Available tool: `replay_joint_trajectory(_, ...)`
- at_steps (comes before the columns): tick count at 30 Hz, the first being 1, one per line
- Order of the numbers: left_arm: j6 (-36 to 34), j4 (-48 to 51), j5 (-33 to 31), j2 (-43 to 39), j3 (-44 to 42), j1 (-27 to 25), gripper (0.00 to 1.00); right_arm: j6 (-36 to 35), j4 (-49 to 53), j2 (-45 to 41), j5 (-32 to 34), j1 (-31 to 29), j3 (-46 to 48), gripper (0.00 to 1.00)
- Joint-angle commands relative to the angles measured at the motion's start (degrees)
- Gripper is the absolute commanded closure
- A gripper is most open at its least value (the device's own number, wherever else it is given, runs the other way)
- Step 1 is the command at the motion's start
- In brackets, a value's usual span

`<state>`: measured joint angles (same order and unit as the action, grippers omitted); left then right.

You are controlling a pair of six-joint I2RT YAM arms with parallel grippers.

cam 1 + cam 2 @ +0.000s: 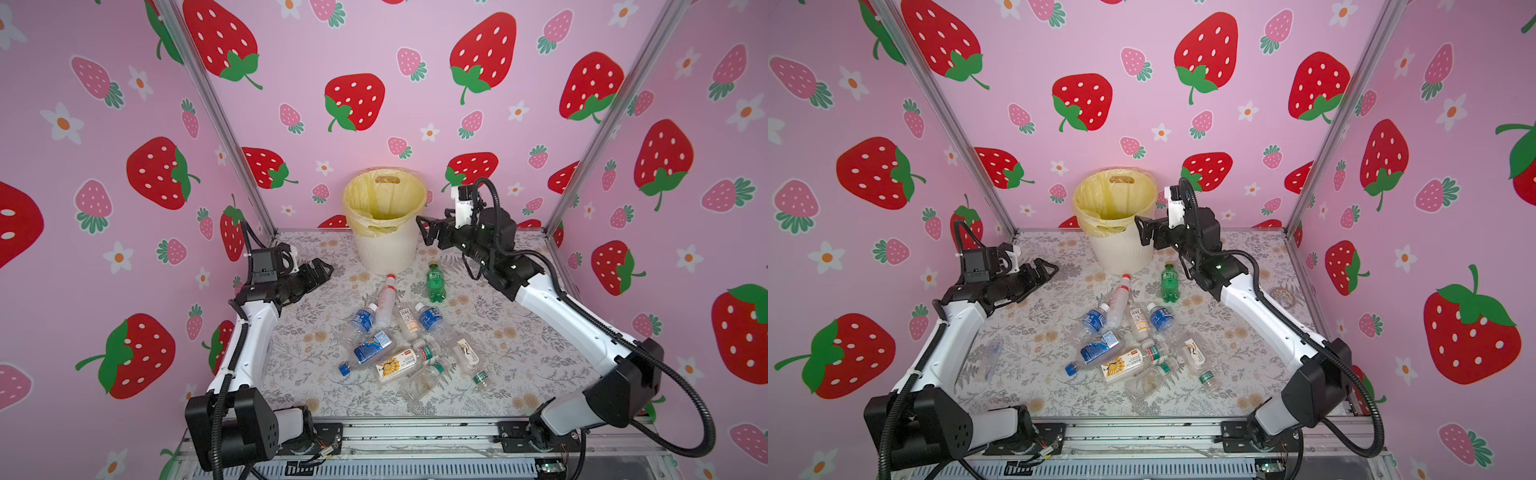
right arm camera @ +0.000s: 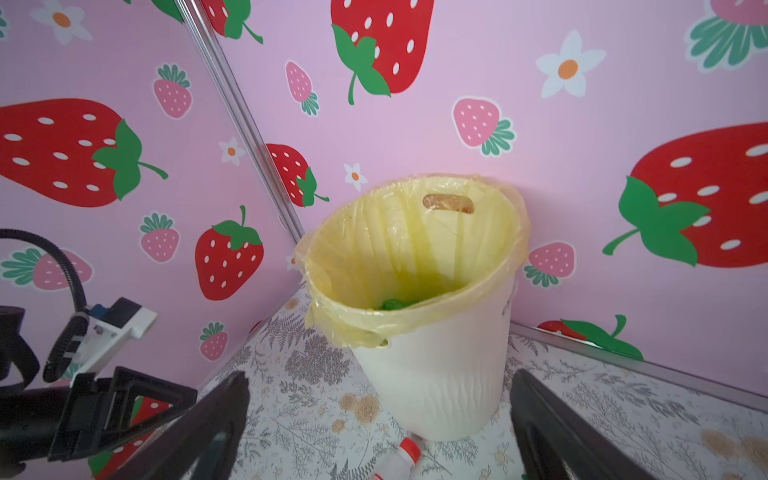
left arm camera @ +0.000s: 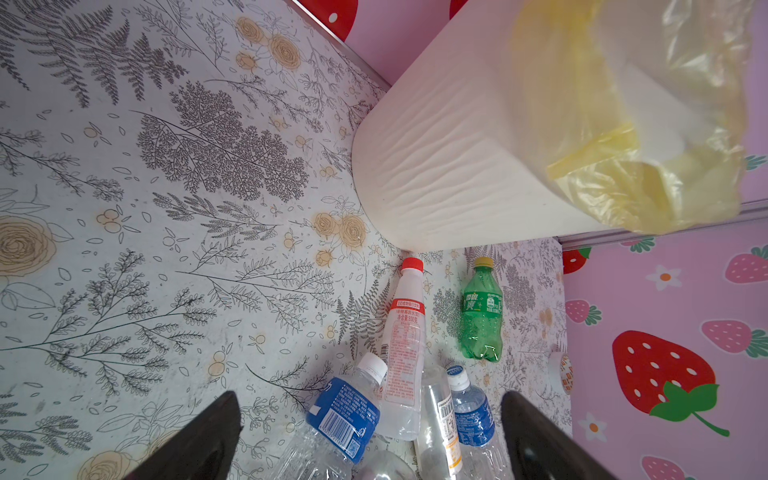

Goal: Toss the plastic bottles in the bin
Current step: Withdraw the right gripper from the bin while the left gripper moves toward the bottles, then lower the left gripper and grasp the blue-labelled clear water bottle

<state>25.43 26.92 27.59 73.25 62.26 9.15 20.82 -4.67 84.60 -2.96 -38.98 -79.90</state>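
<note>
The bin (image 1: 384, 245) stands at the back of the tabletop (image 1: 519, 345), one bottle (image 2: 392, 304) inside. The bottles (image 1: 395, 365) lie heaped before it, a lone bottle (image 1: 435, 282) between, rightward. The left end effector (image 1: 326, 270) is left of the bin, the right end effector (image 1: 423, 232) just right.

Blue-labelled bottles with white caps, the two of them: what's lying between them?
The red-capped bottle and a clear bottle with a white-and-orange label; both top views and the left wrist view show it.

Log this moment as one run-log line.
left tool open, empty | right tool open, empty, facing cream ribbed plastic bin | clear plastic bottles lying on floral table
</note>
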Motion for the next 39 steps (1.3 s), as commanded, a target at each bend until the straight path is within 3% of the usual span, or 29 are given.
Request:
replay_joint_trajectory(1, -1.3, -0.3, -0.1, -0.5, -0.5, -0.4, 0.01, 1.6, -1.8, -6.4, 1.9, 0.2, 6.1, 0.01)
replay_joint_trajectory(5, -3.5, 1.3, -2.9, -1.4, 0.3, -3.2, 0.01, 2.6, -0.9, -12.6, 2.5, 0.2, 14.1, 0.01)
replay_joint_trajectory(11, -7.5, 6.2, -9.9, -3.1, 1.8, -11.7, 0.01, 2.8, 3.2, -20.9, 3.2, 0.3, 23.2, 0.01)
replay_joint_trajectory(23, -9.1, 13.6, -18.1, -7.7, 0.7, -25.8, 0.01, 3.0, 7.3, -31.4, 3.4, 0.5, 34.5, 0.01)
replay_joint_trajectory(26, -9.5, 15.1, -19.4, -7.0, 0.5, -27.4, 0.01, 3.5, 7.2, -32.0, 3.1, 0.5, 36.7, 0.01)
replay_joint_trajectory(32, -9.7, 19.9, -28.1, -4.3, 0.4, -28.8, 0.01, 4.0, 7.0, -32.0, 2.1, 0.6, 38.9, 0.01)
replay_joint_trajectory(39, -9.7, 19.2, -27.7, -1.3, -1.7, -30.0, 0.01, 3.3, 6.7, -31.4, 2.4, 0.8, 39.8, 0.01)
